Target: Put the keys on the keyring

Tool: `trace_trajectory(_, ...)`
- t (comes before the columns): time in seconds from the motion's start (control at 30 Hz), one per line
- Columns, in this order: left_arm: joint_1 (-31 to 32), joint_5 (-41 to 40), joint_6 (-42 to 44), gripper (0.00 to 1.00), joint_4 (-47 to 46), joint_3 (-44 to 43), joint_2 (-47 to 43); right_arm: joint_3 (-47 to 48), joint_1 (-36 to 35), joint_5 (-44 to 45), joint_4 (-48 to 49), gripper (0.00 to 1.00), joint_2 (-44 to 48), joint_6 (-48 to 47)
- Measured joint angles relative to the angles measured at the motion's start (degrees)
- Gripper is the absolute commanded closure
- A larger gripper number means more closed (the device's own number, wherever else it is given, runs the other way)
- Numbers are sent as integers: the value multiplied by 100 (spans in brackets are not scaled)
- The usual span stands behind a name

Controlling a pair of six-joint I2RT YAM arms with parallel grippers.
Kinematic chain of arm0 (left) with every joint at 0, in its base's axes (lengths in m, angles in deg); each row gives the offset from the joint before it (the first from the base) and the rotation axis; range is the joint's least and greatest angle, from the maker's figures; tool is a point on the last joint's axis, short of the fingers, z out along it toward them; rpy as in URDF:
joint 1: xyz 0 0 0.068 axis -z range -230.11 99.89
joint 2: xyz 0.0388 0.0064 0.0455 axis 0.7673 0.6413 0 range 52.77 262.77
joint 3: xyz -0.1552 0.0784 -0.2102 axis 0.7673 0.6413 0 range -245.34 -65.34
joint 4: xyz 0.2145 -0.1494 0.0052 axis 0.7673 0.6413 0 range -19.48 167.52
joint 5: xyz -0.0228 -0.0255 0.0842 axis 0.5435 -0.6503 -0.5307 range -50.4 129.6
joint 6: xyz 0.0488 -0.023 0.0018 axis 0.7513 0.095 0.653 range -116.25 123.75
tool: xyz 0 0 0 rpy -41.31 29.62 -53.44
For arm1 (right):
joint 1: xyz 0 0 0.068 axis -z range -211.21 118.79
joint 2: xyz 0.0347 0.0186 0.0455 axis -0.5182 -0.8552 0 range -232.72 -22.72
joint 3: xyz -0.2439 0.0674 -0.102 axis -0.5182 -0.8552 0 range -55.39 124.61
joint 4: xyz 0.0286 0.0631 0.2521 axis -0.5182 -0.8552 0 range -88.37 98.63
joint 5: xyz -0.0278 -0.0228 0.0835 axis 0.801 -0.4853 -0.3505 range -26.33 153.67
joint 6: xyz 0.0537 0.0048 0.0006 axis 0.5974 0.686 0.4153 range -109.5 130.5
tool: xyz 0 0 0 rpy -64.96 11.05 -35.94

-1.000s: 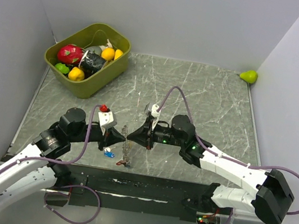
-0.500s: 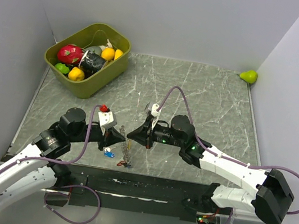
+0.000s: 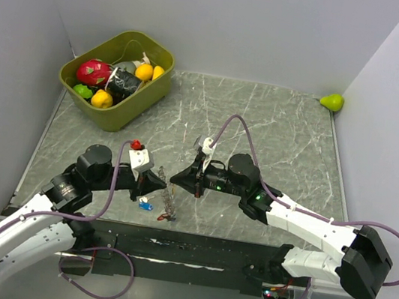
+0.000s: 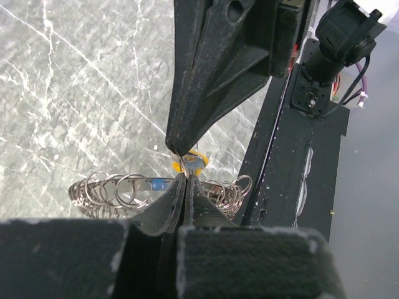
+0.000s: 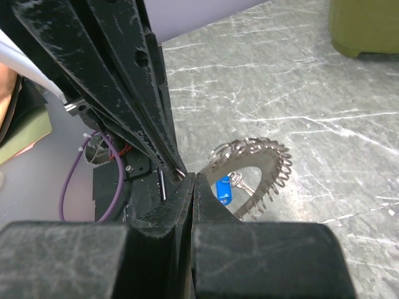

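Note:
The keyring (image 3: 169, 202) is a curved chain of thin silvery loops held up off the marble, and it also shows as the keyring (image 4: 118, 190) and the keyring (image 5: 265, 159). A blue-tagged key (image 3: 146, 204) lies below it, seen as the blue key (image 5: 224, 189) inside the arc. A red key (image 3: 161, 218) lies at its near end. My left gripper (image 4: 186, 177) is shut on the keyring. My right gripper (image 5: 194, 177) is shut, tip to tip with the left gripper (image 3: 165, 182). Whether it pinches the yellow-tagged key is hidden.
An olive bin (image 3: 144, 97) of toy fruit stands at the back left. A green pear (image 3: 332, 101) sits in the back right corner. The black base rail (image 3: 183, 249) runs just in front of the keyring. Grey walls close in both sides.
Both gripper tips stay together at the keyring. The left wrist has shifted slightly up and to the left; the keys on the table have not moved.

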State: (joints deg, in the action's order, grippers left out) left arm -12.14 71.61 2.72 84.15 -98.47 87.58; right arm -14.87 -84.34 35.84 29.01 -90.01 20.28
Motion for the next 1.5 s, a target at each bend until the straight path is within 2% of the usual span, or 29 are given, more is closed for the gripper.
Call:
trace_trajectory(0.63, 0, -17, -11, 99, -4, 2, -496, 0, -2, -125, 315, 100, 7, 162)
trace_trajectory(0.77, 0, -13, -20, 99, -9, 9, -614, 0, -15, -142, 378, 83, 11, 225)
trace_trajectory(0.8, 0, 4, -26, 99, -28, 11, -640, -2, -20, -138, 378, 73, 20, 227)
trace_trajectory(0.87, 0, 63, -50, 99, -136, 11, -695, -28, -20, -59, 343, 64, 44, 245)
trace_trajectory(0.9, 9, 120, -59, 99, -210, 11, -719, -55, -20, -20, 323, 54, 61, 245)
trace_trajectory(1.0, 22, 205, -83, 99, -345, 11, -765, -164, -17, 114, 262, 40, 175, 240)
trace_trajectory(1.37, 22, 420, -219, 99, -568, 11, -756, -420, 22, 522, 90, 6, 1117, 96)
trace_trajectory(1.5, 22, 527, -422, 99, -863, 11, -748, -540, 83, 533, 94, 0, 1453, 83)
